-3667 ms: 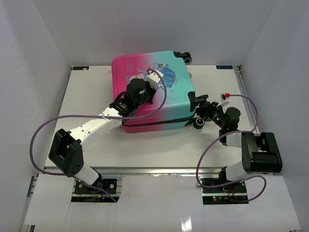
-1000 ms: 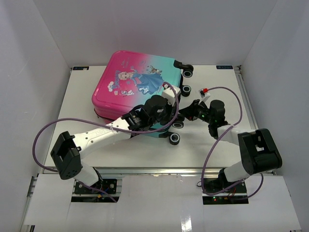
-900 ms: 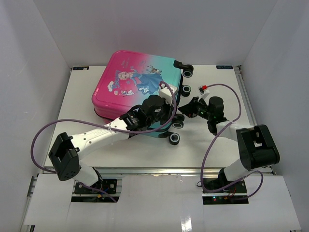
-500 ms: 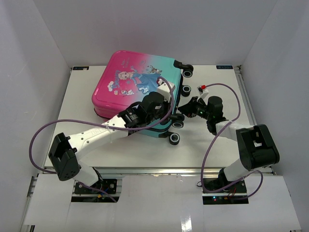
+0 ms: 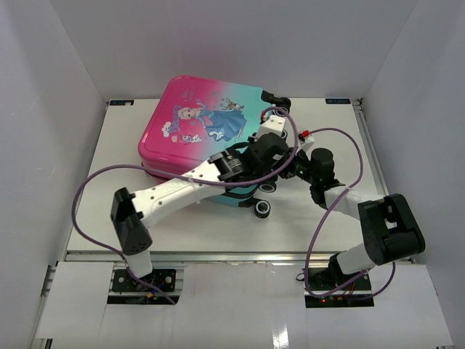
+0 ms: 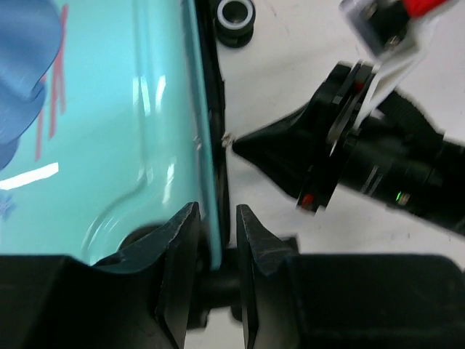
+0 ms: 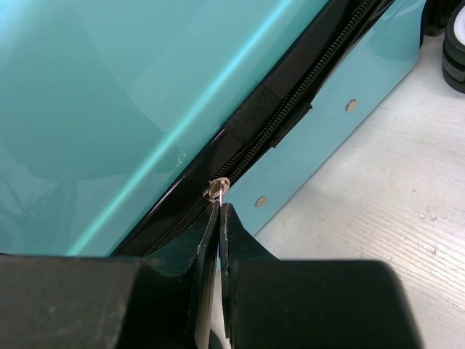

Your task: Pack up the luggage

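Luggage lies closed toward the table's far edge, right gripper pinching the zipper pull, left gripper slightly spread astride the seam: the pull may slip or the unbraced case may slide.

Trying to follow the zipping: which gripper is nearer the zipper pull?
Right. The right gripper is shut on the zipper pull at the luggage seam; the left gripper hangs just beside it, jaws apart over the teal edge.
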You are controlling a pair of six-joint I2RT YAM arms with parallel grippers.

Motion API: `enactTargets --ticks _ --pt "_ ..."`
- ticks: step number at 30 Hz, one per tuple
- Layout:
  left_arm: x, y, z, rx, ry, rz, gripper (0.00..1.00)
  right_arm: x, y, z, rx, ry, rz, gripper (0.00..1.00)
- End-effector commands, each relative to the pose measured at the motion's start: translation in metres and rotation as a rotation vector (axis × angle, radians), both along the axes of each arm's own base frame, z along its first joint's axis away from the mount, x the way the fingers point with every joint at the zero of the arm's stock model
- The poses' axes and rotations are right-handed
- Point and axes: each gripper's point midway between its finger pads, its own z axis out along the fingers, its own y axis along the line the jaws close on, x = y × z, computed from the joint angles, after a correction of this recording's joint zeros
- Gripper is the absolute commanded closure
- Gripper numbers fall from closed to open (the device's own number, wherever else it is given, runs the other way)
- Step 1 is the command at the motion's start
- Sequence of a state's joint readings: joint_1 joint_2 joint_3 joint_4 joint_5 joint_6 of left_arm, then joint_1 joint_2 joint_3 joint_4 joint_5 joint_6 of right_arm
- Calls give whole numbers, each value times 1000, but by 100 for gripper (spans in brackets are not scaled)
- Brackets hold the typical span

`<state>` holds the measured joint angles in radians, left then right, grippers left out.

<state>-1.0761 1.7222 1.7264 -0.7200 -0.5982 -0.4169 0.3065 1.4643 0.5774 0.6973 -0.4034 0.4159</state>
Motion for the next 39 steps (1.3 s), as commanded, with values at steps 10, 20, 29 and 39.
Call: enactTargets --ticks 10,20,29,39 --pt "46 -35 -85 324 32 102 81 -8 2 -2 -57 -69 -23 92" --pt "-6 105 -133 556 190 379 79 -31 8 10 -56 -100 -31 92" --pt "-36 203 -125 403 209 501 79 -69 70 16 -56 -133 28 92" --pt "-32 195 -46 67 48 374 47 -50 91 -5 -164 -130 -29 92"
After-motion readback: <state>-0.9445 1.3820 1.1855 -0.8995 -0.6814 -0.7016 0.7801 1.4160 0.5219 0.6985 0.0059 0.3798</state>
